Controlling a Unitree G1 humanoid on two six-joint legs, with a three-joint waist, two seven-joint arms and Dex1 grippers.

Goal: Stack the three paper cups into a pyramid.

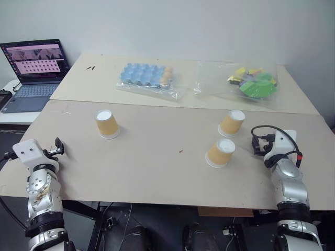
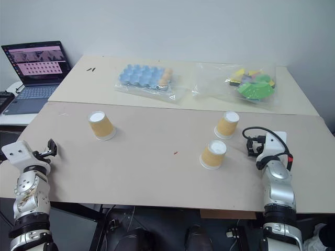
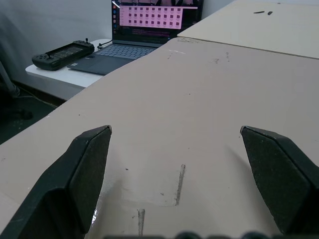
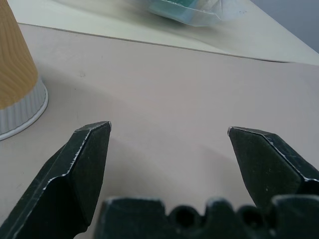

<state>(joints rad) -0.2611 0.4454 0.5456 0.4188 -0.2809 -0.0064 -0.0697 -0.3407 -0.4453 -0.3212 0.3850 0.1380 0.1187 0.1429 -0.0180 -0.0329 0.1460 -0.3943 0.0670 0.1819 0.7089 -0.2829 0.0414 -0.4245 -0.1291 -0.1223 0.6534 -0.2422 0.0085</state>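
Worktop point(image 1: 157, 157): matt beige board, smooth, faint scuffs and scratches near the left gripper point(image 3: 174, 164).
Three paper cups, upturned: ribbed tan-orange paper sides, smooth white bases; one at 9 o'clock point(image 1: 107, 124), two at 3 o'clock point(image 1: 231, 123) point(image 1: 220, 153).
Egg tray, 12 o'clock: blue, wrapped in glossy, crinkled clear plastic.
Bag point(image 1: 251, 83), 1 o'clock: same shiny clear film.
Gripper fingers point(image 4: 75, 169): matt black, edges worn pale.
Laptop point(image 1: 34, 73): matt grey body, glowing screen.

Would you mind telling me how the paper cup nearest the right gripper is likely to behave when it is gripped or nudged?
The paper cup stands upside down on its wide rim, so it probably resists tipping. It looks thin and empty, likely light enough to slide on the table. A hard squeeze may dent its ribbed wall.
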